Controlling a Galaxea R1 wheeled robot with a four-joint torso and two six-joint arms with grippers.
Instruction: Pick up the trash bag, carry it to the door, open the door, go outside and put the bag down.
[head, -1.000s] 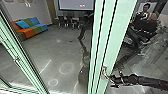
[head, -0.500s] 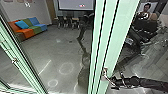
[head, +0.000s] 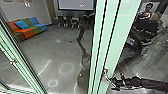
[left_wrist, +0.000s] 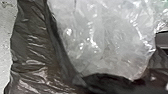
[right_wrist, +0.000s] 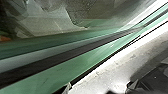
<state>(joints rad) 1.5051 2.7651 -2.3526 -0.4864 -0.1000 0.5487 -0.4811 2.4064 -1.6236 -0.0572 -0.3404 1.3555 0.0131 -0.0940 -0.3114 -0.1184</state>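
My right gripper (head: 113, 84) is in the head view's lower right, close beside the metal handle (head: 105, 72) on the pale green door frame (head: 110, 37). Whether it grips or touches the handle is unclear. Large in the left wrist view is the trash bag, with dark wrinkled plastic (left_wrist: 30, 45) around shiny clear plastic (left_wrist: 100, 42). How my left gripper holds the bag cannot be made out. A slanting green door frame (right_wrist: 75, 71) with a dark strip crosses the right wrist view.
Another green frame (head: 18, 58) with a handle slants down the left. A colourful couch (head: 27, 28), chairs (head: 61, 22) and a screen (head: 75, 4) stand farther off. A person (head: 148, 12) shows at upper right, behind glass.
The frame beside my right gripper has shifted slightly rightward at its top, and its handle sits slightly lower and farther right. The left frame has shifted leftward. My right gripper remains beside the handle.
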